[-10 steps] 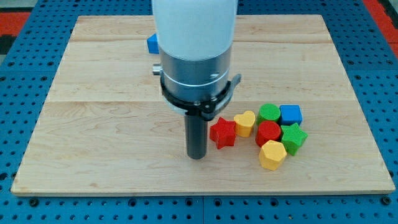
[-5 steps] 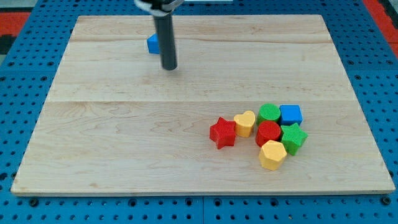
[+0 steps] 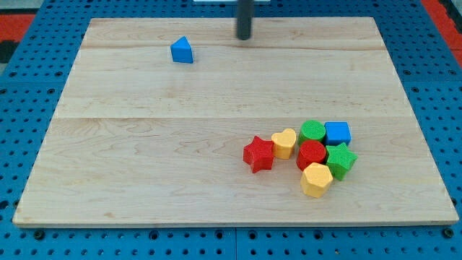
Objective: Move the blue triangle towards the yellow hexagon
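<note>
Camera view: my tip [image 3: 245,37], a bare rod, grasps nothing, right of blue triangle [image 3: 182,50].

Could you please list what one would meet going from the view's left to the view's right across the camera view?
blue triangle → my tip → red star → yellow heart → blue cube

1. The desk [image 3: 144,144] is pale wood, smooth and matt, with visible grain and plank seams.
2. The blue triangle [image 3: 182,50], yellow hexagon [image 3: 316,180] and red star [image 3: 258,154] look like matt plastic.
3. The rod ending in my tip [image 3: 245,37] is dark and matt.
4. The blue surround [image 3: 22,238] is a perforated panel with a slight sheen.
</note>
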### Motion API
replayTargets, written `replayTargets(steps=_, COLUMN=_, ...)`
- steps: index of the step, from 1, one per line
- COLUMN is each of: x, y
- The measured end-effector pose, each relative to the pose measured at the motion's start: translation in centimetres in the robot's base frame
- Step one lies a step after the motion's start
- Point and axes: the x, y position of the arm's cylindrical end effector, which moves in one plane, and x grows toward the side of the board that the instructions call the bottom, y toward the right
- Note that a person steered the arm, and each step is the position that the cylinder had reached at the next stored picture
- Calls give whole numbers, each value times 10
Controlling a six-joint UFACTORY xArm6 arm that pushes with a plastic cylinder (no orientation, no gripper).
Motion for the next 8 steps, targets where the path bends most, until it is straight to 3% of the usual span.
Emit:
replayTargets(steps=1, x=1, y=-69)
replayTargets(steps=2, x=13, y=-81)
replayTargets(steps=4, x=121, y=-60)
replayTargets(steps=5, x=109, y=-106)
replayTargets(steps=6, x=126, y=-115)
replayTargets(steps=8, x=208, y=-117)
